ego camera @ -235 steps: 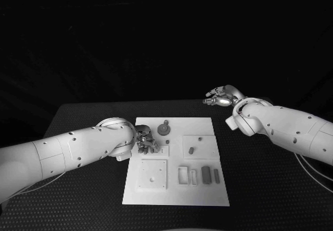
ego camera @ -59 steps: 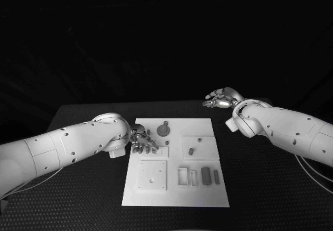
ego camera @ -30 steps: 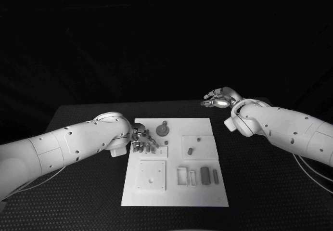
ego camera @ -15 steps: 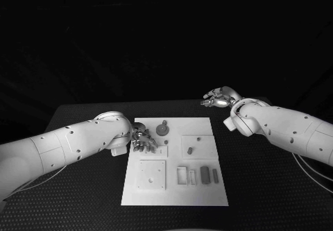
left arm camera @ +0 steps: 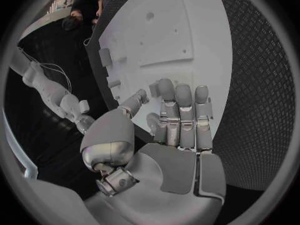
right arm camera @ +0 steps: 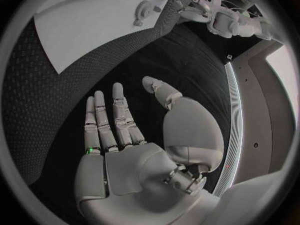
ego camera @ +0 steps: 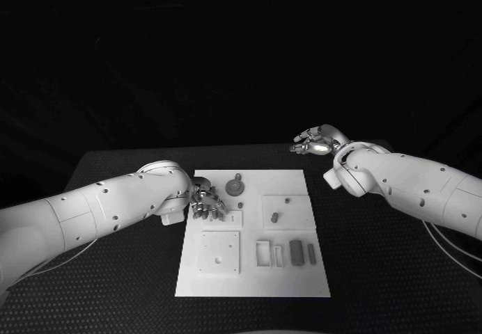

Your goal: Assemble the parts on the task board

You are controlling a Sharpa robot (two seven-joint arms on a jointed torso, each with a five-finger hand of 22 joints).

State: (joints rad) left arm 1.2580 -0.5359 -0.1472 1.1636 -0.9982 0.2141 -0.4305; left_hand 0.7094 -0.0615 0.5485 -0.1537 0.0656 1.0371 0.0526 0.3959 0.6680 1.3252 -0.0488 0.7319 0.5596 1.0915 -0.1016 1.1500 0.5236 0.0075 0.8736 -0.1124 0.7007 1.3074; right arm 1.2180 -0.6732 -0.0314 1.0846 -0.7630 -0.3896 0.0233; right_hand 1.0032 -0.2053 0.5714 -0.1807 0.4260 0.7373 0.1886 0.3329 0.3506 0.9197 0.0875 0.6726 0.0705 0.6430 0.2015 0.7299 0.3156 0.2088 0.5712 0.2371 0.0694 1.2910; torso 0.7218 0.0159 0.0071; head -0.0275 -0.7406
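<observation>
Two hands on my screens. Left hand (ego camera: 208, 202): over the white board's (ego camera: 256, 278) left edge near its far end, fingers straight and close together, thumb apart, holding nothing I can see. Right hand (ego camera: 315, 141): raised beyond the table's (ego camera: 120, 278) far right corner, well apart from the board, thumb apart from the fingers, empty. Small parts (ego camera: 297, 252): lying in the board's near right section; round part (ego camera: 236, 186) near its far edge.

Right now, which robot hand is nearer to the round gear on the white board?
Left. The left robot hand hovers just beside the gear; the right robot hand is beyond the board's far corner.
</observation>
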